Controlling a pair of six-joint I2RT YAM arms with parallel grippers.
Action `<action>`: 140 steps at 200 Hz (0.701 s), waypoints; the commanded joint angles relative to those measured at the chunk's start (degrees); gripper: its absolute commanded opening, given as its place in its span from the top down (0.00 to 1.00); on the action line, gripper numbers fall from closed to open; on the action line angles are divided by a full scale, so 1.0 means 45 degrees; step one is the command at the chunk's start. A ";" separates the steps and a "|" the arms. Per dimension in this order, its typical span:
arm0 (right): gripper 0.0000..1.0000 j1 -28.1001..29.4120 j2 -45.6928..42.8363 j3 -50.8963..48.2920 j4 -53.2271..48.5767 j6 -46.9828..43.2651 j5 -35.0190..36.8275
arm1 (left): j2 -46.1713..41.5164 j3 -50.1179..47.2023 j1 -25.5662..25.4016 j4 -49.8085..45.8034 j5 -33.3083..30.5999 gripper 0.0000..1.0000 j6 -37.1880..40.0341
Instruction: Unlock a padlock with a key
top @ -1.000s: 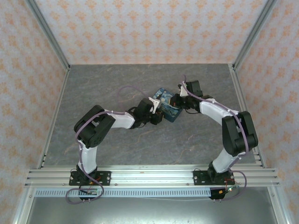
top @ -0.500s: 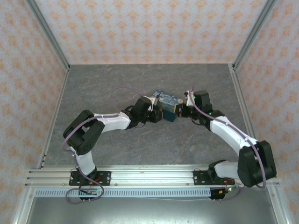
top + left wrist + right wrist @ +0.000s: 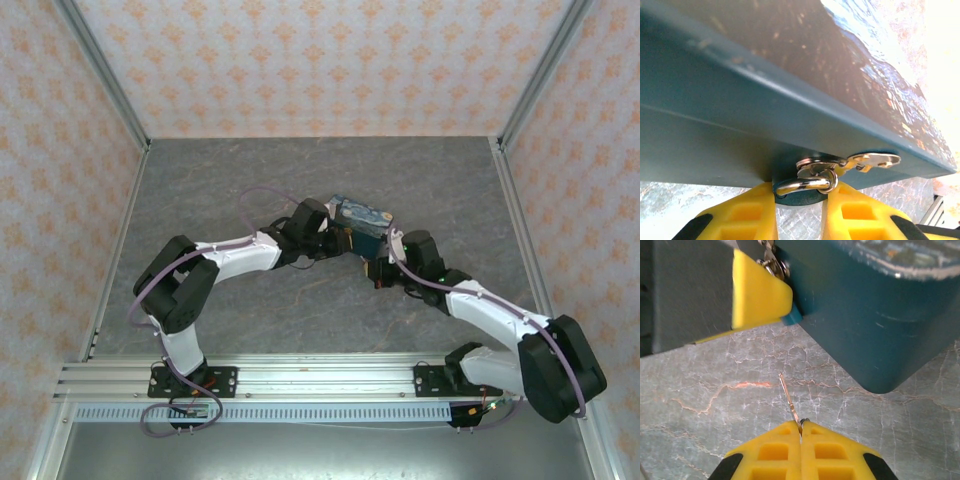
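left end effector (image 3: 801, 196): narrow, yellow fingers pinching the small dark teal padlock (image 3: 803, 186) with its silvery shackle
padlock place: touching the side wall of the blue painted tin box (image 3: 790, 100)
right end effector (image 3: 801, 430): clamped on the thin tan-golden key (image 3: 788, 397), apart from the tin, over the grey marbled desk (image 3: 705, 385)
hard to see: padlock body mostly covered; lid picture blurred, cropped

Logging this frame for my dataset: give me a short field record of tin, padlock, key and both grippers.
tin: blue painted box between the two arms
padlock: at the tin's edge, between the left gripper jaws
key: pinched by the right gripper, tip free, apart from padlock
stage: key not yet inserted
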 commanded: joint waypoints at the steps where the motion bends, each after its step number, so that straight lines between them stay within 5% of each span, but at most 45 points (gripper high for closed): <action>1: 1.00 0.0319 0.0096 -0.0169 0.1099 -0.0621 0.0866 | -0.0596 0.0338 -0.0072 -0.0258 0.0288 0.81 -0.1157; 140: 1.00 0.0710 0.2335 0.0589 0.2249 -0.1171 0.1130 | -0.0603 0.0230 -0.0070 0.0196 0.0692 0.82 -0.2237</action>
